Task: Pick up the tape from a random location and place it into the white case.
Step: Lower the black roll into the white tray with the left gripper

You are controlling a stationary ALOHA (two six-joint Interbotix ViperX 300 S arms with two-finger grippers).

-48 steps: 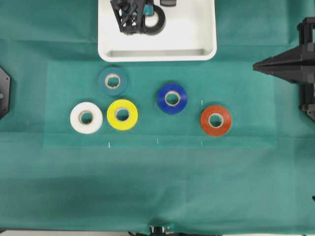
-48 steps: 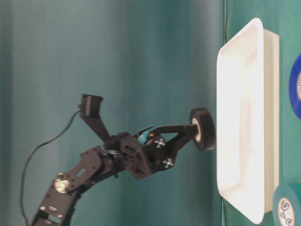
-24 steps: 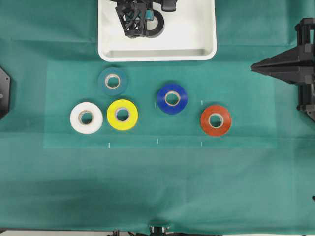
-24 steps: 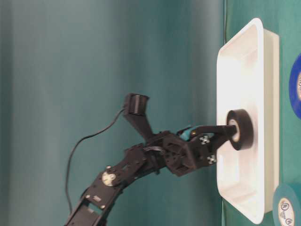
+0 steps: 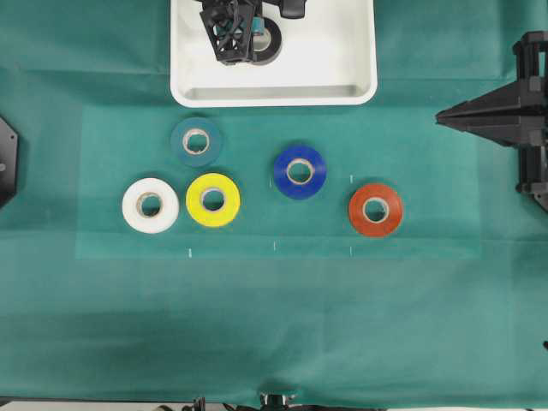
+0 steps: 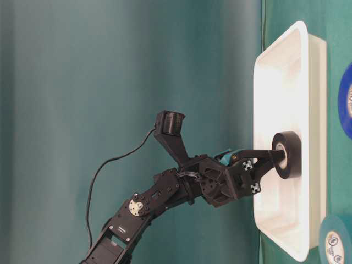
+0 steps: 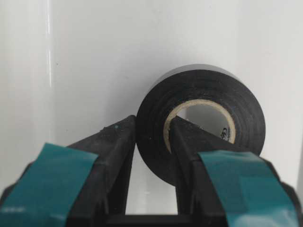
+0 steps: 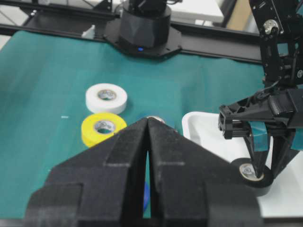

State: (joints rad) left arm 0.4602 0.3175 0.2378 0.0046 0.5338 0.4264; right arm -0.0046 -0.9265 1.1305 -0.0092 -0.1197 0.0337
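The black tape sits low inside the white case at the back of the table, at or just above its floor. My left gripper is shut on the tape: one finger presses its outer face and the other sits inside the pale core. From table level the tape is below the rim of the case. My right gripper rests at the right side of the table, shut and holding nothing. Its wrist view shows the tape in the case.
Several other rolls lie flat on the green cloth in front of the case: a teal roll, a white roll, a yellow roll, a blue roll and a red roll.
My left gripper has carried the tape from above the case's rim down into the case. The right arm and the other rolls have not moved.
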